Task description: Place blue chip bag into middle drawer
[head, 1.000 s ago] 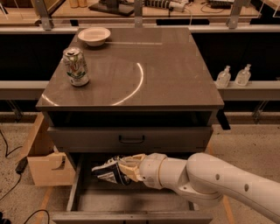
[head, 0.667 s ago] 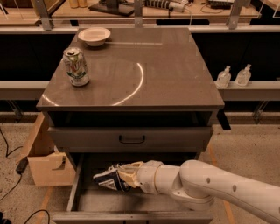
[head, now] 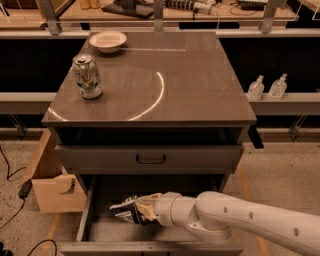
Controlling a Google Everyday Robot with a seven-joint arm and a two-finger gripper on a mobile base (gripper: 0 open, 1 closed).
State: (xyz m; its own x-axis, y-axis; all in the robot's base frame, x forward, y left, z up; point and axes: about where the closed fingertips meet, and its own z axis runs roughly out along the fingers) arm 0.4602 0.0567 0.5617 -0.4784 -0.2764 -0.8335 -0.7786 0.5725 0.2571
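One gripper (head: 134, 210) is inside the open middle drawer (head: 86, 212), its fingers opening to release the blue chip bag (head: 121, 214). The bag is over the drawer floor, nearer its left side rail; whether it touches, I cannot tell.

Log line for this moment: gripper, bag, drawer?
gripper: in open middle drawer, opening on blue chip bag | release: under way | countertop: soda can, bowl

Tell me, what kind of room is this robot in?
Probably a lab or workshop: a workbench with gear at the back, bottles on a ledge, a drawer cabinet. The gripper is releasing a chip bag inside the open drawer.
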